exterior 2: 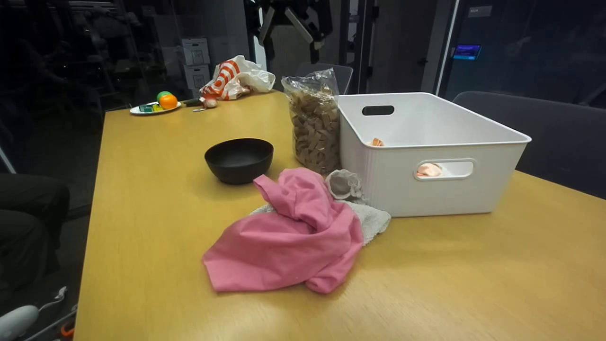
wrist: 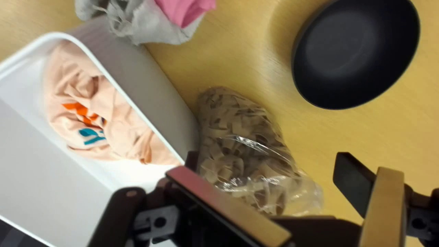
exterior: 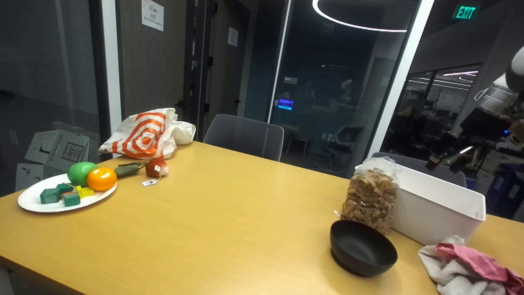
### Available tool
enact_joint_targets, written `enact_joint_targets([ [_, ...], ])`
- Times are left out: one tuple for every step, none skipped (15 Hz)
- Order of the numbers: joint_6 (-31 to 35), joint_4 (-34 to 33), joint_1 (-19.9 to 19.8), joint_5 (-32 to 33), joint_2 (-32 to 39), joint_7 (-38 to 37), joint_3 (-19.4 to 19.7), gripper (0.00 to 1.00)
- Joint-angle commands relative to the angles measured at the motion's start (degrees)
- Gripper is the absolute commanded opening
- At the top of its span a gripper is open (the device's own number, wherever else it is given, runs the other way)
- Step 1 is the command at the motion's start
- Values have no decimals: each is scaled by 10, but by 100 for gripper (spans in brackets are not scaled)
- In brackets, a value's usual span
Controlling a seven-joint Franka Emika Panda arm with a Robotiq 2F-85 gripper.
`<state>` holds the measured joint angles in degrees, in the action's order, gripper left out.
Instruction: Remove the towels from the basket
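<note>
The white basket (exterior: pixel 434 217) stands on the table and also shows in an exterior view (exterior 2: pixel 393 189). A peach towel with orange and teal marks (wrist: pixel 120 120) lies crumpled inside one end of it; a bit of it shows through the handle slot (exterior 2: pixel 428 170). A pink towel (exterior 2: pixel 289 237) lies over a grey towel (exterior 2: pixel 374 220) on the table beside the basket; both also show in the wrist view. My gripper (wrist: pixel 274 168) is open and empty, raised above the table. In the wrist view its jaws stand over the bag of brown strips. It shows in both exterior views (exterior: pixel 444 164) (exterior 2: pixel 291 52).
A clear bag of brown strips (exterior: pixel 370 198) stands upright against the basket's side. A black bowl (exterior 2: pixel 239 161) sits beside the bag. A white plate (exterior: pixel 30 200) with toy fruit and blocks and a white and orange plastic bag (exterior: pixel 145 135) are at the table's far end.
</note>
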<state>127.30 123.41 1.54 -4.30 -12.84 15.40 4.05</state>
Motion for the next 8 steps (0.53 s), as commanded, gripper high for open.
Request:
enact_joint_targets([
  [-29, -85, 25, -49, 57, 10, -19, 100],
  [-29, -100, 29, -56, 72, 4, -27, 100],
  [-24, -116, 31, -57, 88, -1, -34, 100],
  [-10, -127, 32, -51, 105, -8, -42, 100],
  [-1, -139, 32, -43, 124, -14, -49, 100],
  [2, -154, 32, -42, 143, -24, -54, 100],
  [10, -164, 30, -36, 161, -36, -58, 100],
  [19, -174, 29, -35, 178, -47, -62, 100],
])
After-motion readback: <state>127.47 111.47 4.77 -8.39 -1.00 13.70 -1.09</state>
